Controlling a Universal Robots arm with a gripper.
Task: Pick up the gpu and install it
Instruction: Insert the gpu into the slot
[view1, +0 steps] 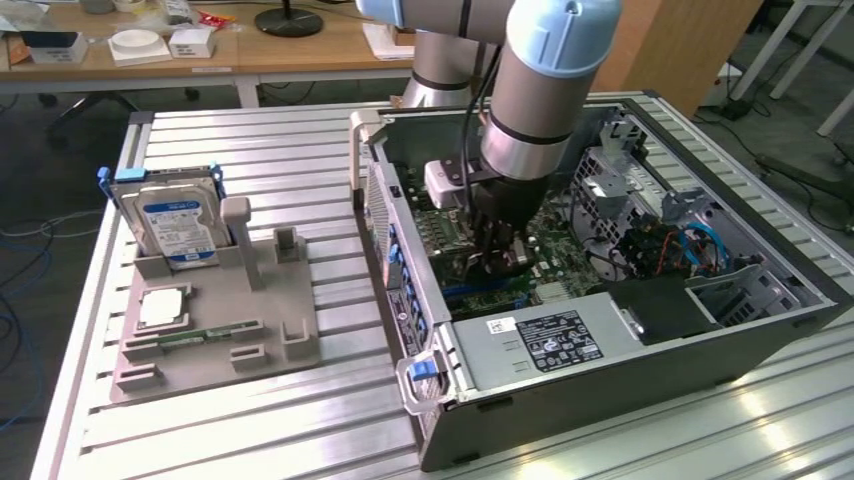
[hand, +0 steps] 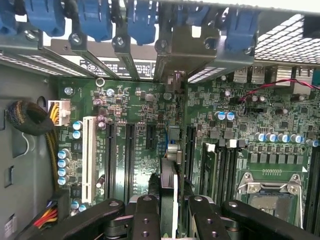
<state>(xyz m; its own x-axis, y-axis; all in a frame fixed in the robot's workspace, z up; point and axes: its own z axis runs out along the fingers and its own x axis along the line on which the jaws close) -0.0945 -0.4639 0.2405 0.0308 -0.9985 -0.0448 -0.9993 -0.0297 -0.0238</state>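
Note:
The gpu (hand: 169, 177) shows edge-on in the wrist view, a thin dark card standing upright between my fingers. My gripper (hand: 172, 212) is shut on it. The card's far end reaches a silver metal bracket (hand: 172, 52) at the case's rear slot row. It stands over the motherboard (hand: 125, 100), in line with an expansion slot between two black slots; I cannot tell whether it is seated. In the exterior view my gripper (view1: 491, 262) is lowered deep inside the open computer case (view1: 601, 350).
A grey fixture (view1: 267, 300) at the exterior view's left carries a hard drive (view1: 174, 215), a green memory stick (view1: 207, 335) and a processor chip (view1: 163, 305). Inside the case are blue slot latches (hand: 95, 20), a cable bundle (hand: 30, 117) and the processor socket (hand: 270, 195).

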